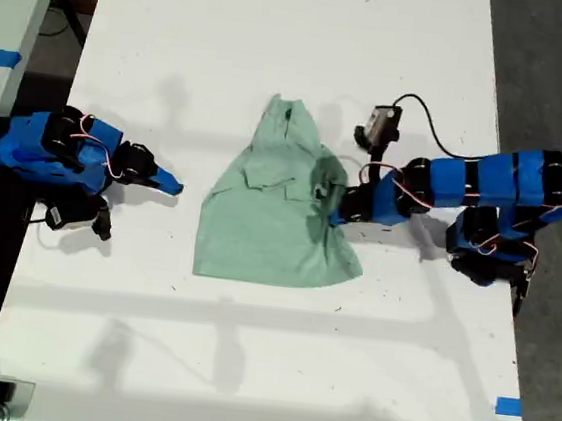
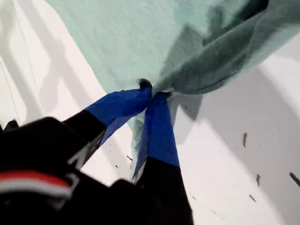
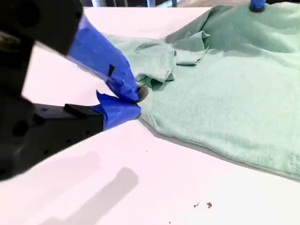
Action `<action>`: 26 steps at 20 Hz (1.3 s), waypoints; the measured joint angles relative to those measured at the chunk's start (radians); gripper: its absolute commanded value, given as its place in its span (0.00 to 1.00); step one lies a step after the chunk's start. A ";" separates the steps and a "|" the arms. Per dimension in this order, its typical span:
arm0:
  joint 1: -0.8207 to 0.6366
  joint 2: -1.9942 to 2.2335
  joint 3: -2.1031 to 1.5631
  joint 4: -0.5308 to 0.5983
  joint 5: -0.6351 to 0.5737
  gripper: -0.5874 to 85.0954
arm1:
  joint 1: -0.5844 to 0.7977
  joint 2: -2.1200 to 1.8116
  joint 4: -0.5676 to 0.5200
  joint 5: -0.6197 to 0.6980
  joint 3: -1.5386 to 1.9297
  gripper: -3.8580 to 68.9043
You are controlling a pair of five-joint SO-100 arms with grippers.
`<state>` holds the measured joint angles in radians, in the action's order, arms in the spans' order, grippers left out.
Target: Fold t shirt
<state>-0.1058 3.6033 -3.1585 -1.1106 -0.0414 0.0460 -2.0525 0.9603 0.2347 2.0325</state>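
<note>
At the middle of the exterior view, the t shirt [image 1: 276, 205] lies part-folded on the table [image 1: 244, 368], one sleeve turned in. My first gripper [image 1: 336, 214] is clenched on its edge toward the exterior view's right; my second gripper [image 1: 168, 184], at the exterior view's left, looks clenched on nothing, clear of the cloth. Most folding remains.

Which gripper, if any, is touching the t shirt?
Touching: my first gripper, its tips pinching the t shirt edge in the first wrist view. My second gripper sits apart in the exterior view.

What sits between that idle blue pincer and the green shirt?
Nothing: in the exterior view, only bare white table separates my second pincer from the t shirt.
</note>
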 measured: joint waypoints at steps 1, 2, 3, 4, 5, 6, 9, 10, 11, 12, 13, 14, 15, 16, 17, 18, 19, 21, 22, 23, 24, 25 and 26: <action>0.000 0.000 0.000 0.000 0.000 0.01 | -0.009 0.106 0.014 0.021 -0.110 0.03; 0.000 0.000 0.000 0.000 0.000 0.01 | -0.020 0.222 0.031 0.038 -0.227 0.03; 0.000 0.000 0.000 0.000 0.000 0.01 | -0.029 0.353 0.051 0.052 -0.356 0.03; 0.000 0.000 0.000 0.000 0.000 0.01 | -0.037 0.488 0.080 0.064 -0.488 0.03; 0.000 0.000 0.000 0.000 0.000 0.01 | -0.044 0.627 0.118 0.078 -0.629 0.03; 0.000 0.000 0.000 0.000 0.000 0.01 | -0.049 0.759 0.160 0.086 -0.770 0.03; 0.000 0.000 0.000 0.000 0.000 0.01 | -0.057 0.971 0.258 0.089 -1.025 0.31; 0.000 0.000 0.000 0.000 0.000 0.01 | -0.057 0.968 0.298 0.089 -1.045 0.33; 0.000 0.000 0.000 0.000 0.000 0.01 | -0.057 0.950 0.350 0.086 -1.048 0.33; 0.000 0.000 0.000 0.000 0.000 0.01 | -0.057 0.913 0.407 0.072 -1.048 0.32; 0.000 0.000 0.000 0.000 0.000 0.01 | -0.057 0.847 0.466 0.057 -1.035 0.26; 0.000 0.000 0.000 0.000 0.000 0.01 | -0.057 0.756 0.515 0.046 -0.986 0.18; 0.000 0.000 0.000 0.000 0.000 0.01 | -0.057 0.649 0.540 0.032 -0.910 0.10; 0.000 0.000 0.000 0.000 0.000 0.01 | -0.055 0.528 0.538 0.020 -0.807 0.07; 0.000 0.000 0.000 0.000 0.000 0.01 | -0.054 0.388 0.523 0.003 -0.683 0.06; 0.000 0.000 0.000 0.000 0.000 0.01 | -0.052 0.235 0.482 -0.011 -0.538 0.06; 0.000 0.000 0.000 0.000 0.000 0.01 | -0.052 0.061 0.425 -0.034 -0.368 0.06; 0.000 0.000 0.000 0.000 0.000 0.01 | -0.041 -0.310 0.307 -0.067 0.011 0.06; 0.000 0.000 0.000 0.000 0.000 0.01 | -0.038 -0.508 0.258 -0.077 0.216 0.06; 0.000 0.000 0.000 0.000 0.000 0.01 | -0.038 -0.707 0.232 -0.083 0.411 0.06; 0.000 0.000 0.000 0.000 0.000 0.01 | -0.038 -0.908 0.225 -0.084 0.597 0.07; 0.000 0.000 0.000 0.000 0.000 0.01 | -0.038 -1.100 0.238 -0.084 0.759 0.07; 0.000 0.000 0.000 0.000 0.000 0.01 | -0.032 -1.273 0.267 -0.084 0.885 0.07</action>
<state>-0.1058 3.6033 -3.1585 -1.1106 -0.0414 0.0138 -3.3257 1.2272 0.1503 2.9176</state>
